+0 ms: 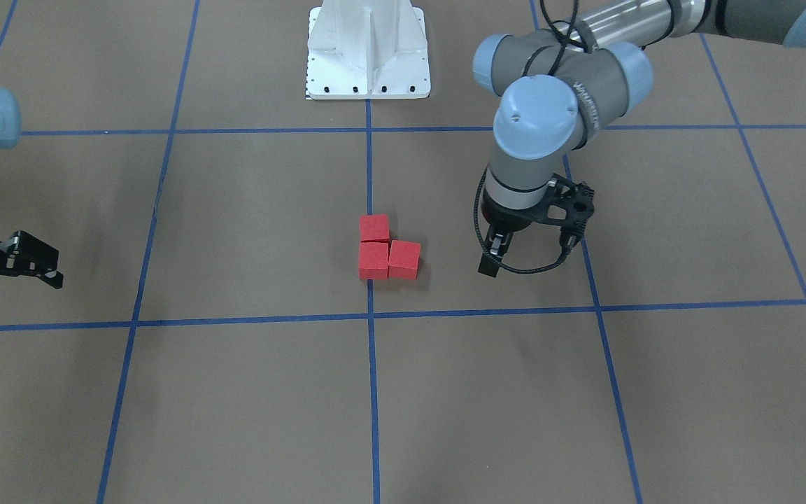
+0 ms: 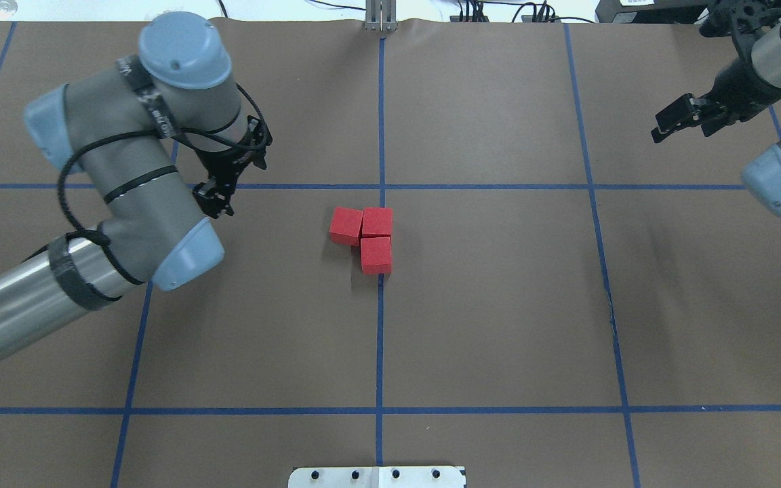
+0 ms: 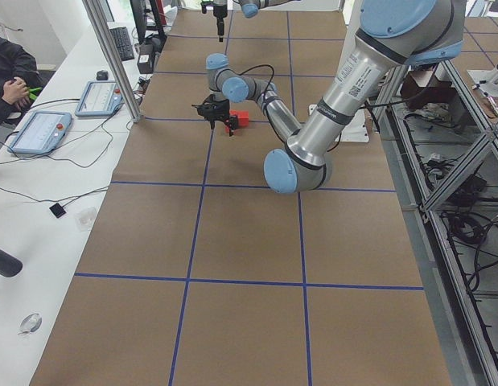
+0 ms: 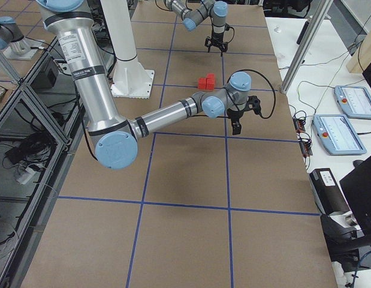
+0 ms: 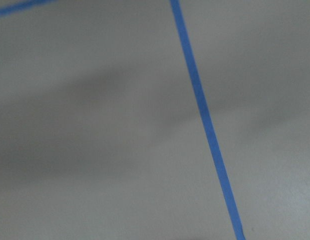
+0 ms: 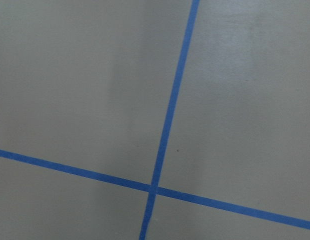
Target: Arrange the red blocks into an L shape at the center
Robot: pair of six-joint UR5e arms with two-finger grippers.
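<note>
Three red blocks [image 1: 388, 250] sit touching in an L shape on the brown floor at the center, on the middle blue tape line [image 1: 372, 378]; they also show in the overhead view [image 2: 369, 235]. My left gripper [image 1: 530, 252] hangs low over the floor about half a grid square to the side of them, open and empty; it also shows in the overhead view [image 2: 217, 203]. My right gripper [image 1: 25, 290] is open and empty, far off at the other side [image 2: 682, 130]. Both wrist views show only floor and tape.
The white metal base [image 1: 368, 56] stands at the robot's edge, behind the blocks. The left arm's elbow and forearm [image 2: 126, 203] hang over the floor beside the blocks. Blue tape lines divide the brown floor into squares.
</note>
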